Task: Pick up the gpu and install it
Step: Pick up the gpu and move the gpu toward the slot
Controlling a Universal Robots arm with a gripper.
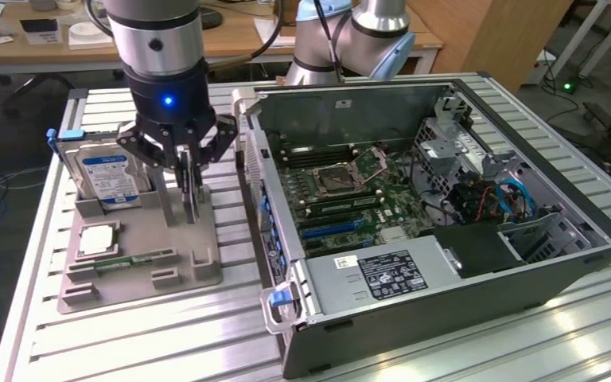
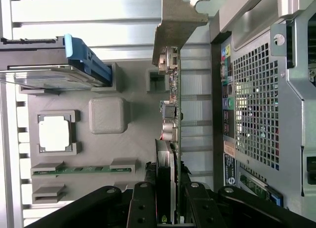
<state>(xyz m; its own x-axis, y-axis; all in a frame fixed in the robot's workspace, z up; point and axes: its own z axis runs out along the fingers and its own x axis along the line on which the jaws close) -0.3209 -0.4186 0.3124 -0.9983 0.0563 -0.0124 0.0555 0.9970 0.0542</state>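
Grey tray [image 1: 168,239] toward the exterior view's left on slatted aluminium table [image 1: 157,334], carrying 1 blue-labelled hard drive [image 1: 109,177] on edge, 1 processor [image 1: 96,239] and 1 green memory stick [image 1: 136,260]. Just right of the drive, gripper [image 1: 184,163] pointing down, jaws closed on the gpu [image 1: 191,205], held upright by its top edge over the tray's right part; lifted clear or touching, impossible to tell. Further right, open computer case [image 1: 560,270] lying on its side, motherboard [image 1: 337,203] exposed.

One gpu [image 1: 190,199]; one hard drive [image 1: 109,177]; one case [image 1: 476,317].
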